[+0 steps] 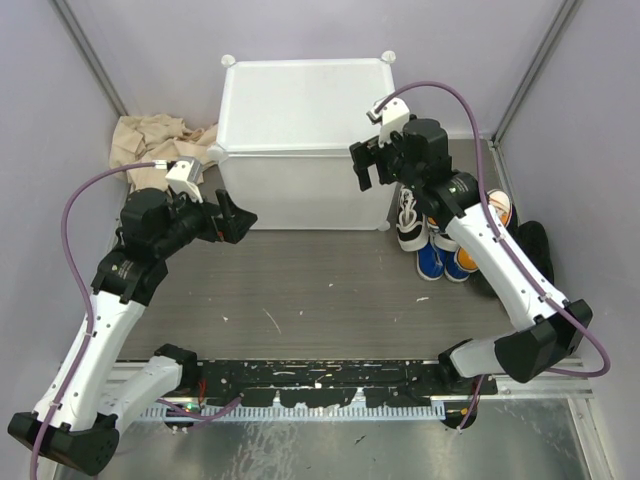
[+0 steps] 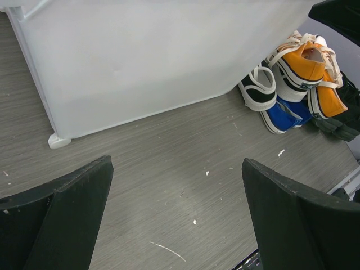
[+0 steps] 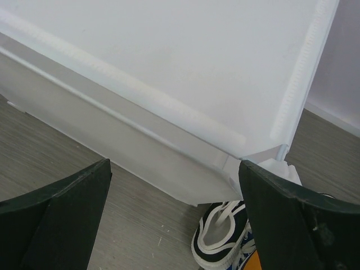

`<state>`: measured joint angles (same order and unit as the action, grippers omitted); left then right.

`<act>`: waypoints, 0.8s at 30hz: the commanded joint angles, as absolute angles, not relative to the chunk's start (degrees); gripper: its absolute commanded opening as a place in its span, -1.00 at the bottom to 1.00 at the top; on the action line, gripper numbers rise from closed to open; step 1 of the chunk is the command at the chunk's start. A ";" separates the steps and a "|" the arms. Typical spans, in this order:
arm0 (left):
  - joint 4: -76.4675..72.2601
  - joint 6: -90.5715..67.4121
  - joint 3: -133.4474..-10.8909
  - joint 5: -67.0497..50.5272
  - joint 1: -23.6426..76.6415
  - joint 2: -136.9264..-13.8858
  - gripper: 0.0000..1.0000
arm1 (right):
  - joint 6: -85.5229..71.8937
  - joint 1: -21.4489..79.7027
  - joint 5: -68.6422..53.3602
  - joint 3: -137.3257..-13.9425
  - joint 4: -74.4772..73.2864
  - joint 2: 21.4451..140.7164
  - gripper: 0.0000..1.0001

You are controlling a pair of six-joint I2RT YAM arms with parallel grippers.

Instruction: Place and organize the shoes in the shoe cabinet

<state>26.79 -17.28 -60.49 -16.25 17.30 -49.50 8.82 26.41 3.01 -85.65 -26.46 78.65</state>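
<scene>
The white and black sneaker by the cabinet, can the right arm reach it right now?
Probably yes: the open right gripper hovers at the cabinet's front right corner, the sneaker just below it, uncovered.

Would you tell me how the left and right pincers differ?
The left pincer hangs before the cabinet's front left corner; the right pincer is at its front right corner. The left faces the front panel; the right faces the right corner. Both are open and empty.
</scene>
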 commanded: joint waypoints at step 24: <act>24.11 -16.96 -60.00 -16.34 17.54 -48.38 0.96 | 8.35 24.00 -14.25 -81.46 -30.94 74.86 1.00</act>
<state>26.81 -17.15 -60.07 -16.23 17.30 -49.50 9.89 23.64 -8.27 -83.37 -29.28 78.00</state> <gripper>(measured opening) 0.980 0.999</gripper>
